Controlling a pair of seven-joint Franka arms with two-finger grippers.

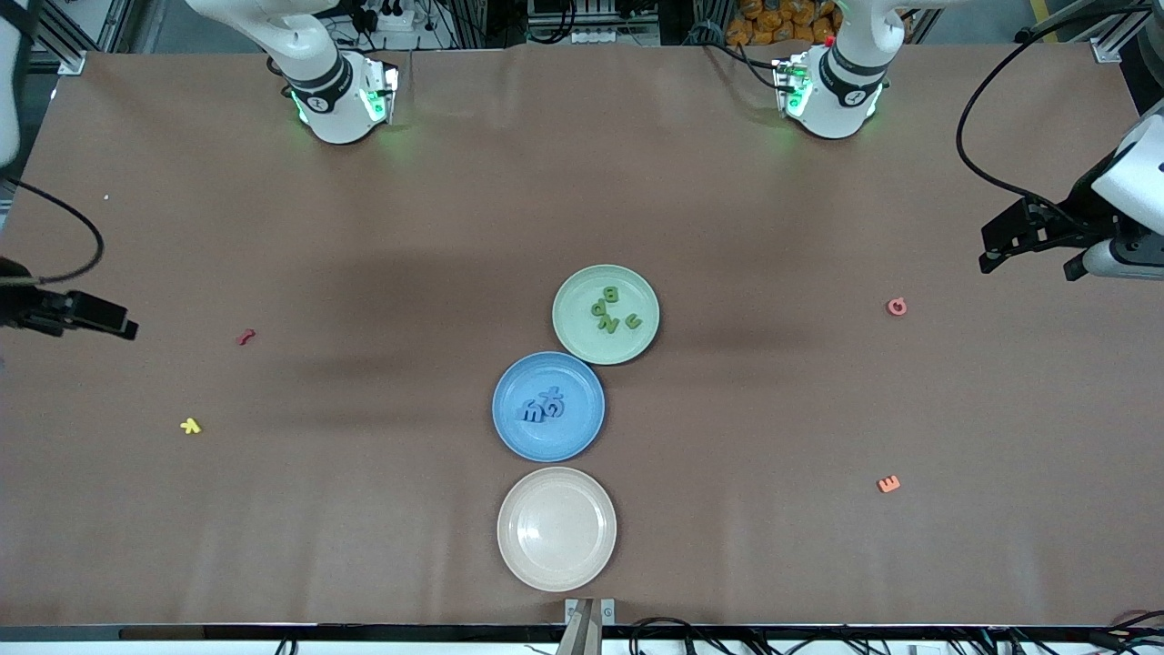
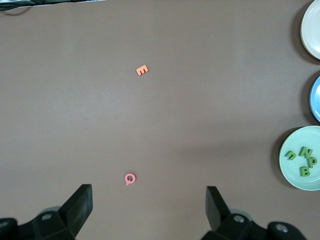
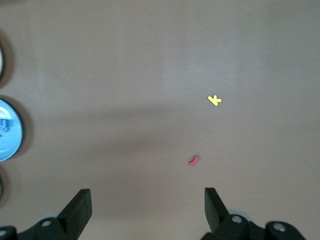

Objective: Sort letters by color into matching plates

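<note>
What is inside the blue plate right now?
The blue plate holds a small pile of blue letters. They overlap, so an exact count or anything beneath them cannot be seen.

The only readable characters are the toy letters themselves. On the bare table toward the left arm's end, the orange letter [image 2: 142, 70] reads E and the pink letter [image 2: 130, 178] reads Q. On the mint green plate [image 2: 292, 172], the green letters [image 2: 303, 160] include an N at the pile's 12 o'clock, a P at 3 o'clock and a B at 6 o'clock. The blue letters [image 1: 541, 407] on the blue plate [image 1: 509, 437] include an E.
</note>
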